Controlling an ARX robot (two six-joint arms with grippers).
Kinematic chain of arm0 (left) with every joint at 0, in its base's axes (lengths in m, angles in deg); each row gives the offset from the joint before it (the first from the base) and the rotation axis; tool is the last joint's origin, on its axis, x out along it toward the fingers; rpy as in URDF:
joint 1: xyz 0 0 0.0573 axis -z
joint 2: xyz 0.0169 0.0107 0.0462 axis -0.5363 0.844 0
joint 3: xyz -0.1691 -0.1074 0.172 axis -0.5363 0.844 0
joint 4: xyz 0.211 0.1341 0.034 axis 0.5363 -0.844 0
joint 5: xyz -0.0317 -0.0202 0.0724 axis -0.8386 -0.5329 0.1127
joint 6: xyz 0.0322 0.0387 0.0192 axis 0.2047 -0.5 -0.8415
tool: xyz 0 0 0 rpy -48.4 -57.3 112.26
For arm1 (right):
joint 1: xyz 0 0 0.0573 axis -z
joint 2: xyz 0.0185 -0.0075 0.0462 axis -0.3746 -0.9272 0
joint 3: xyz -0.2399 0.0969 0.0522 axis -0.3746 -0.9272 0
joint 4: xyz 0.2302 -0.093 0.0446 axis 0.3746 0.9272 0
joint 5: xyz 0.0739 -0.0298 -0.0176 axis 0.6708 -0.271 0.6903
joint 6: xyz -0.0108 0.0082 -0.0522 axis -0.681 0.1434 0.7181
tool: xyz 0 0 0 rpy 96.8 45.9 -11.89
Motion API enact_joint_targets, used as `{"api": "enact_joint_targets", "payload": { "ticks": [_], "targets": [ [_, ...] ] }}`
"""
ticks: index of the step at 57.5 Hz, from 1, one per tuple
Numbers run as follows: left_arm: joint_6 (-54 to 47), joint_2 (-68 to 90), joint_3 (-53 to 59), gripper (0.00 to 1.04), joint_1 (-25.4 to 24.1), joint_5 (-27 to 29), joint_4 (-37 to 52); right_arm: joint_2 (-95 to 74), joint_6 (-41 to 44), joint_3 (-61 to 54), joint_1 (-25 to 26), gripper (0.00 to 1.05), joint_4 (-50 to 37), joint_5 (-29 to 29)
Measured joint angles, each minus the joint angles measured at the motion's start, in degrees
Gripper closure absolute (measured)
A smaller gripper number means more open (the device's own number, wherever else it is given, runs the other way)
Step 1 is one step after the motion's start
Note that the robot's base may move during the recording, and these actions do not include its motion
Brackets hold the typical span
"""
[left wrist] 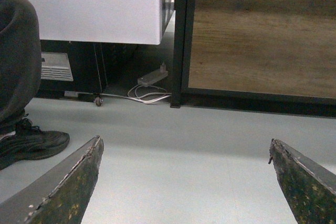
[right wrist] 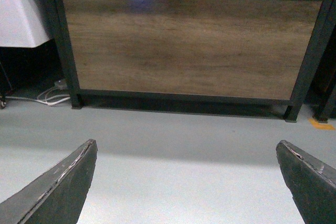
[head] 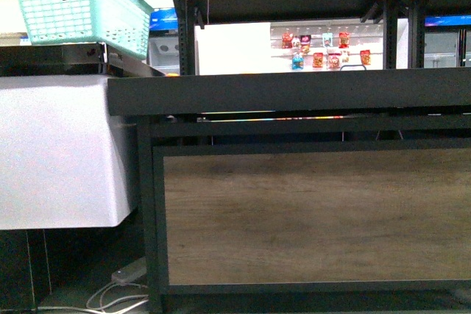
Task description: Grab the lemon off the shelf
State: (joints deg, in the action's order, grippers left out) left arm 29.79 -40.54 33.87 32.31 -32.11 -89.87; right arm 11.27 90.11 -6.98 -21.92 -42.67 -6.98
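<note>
The left gripper (left wrist: pixel 185 141) and right gripper (right wrist: pixel 186 143) hang released, fingers (left wrist: pixel 68 182) spread wide, above the grey floor (right wrist: pixel 178 124) before the shelf (head: pixel 313 215). Its tray (head: pixel 294 93) shows edge-on, so the lemon cannot be seen.

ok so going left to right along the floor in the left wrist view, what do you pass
black shoe → caster wheel → white power strip → shelf, showing its wood-grain front

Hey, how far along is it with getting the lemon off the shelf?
Nothing looks done yet. The left gripper and right gripper are open and empty, held low, facing the front of the shelf. No lemon shows in any view, so finding, grasping and lifting it off all remain.
</note>
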Motion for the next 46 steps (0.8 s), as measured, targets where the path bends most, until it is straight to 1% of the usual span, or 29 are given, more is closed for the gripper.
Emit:
{"api": "enact_joint_targets", "payload": {
  "ticks": [46],
  "targets": [
    [0.0,0.0,0.0,0.08,0.0,0.0,0.0,0.0,0.0,0.0,0.0,0.02,0.0,0.02]
  ]
}}
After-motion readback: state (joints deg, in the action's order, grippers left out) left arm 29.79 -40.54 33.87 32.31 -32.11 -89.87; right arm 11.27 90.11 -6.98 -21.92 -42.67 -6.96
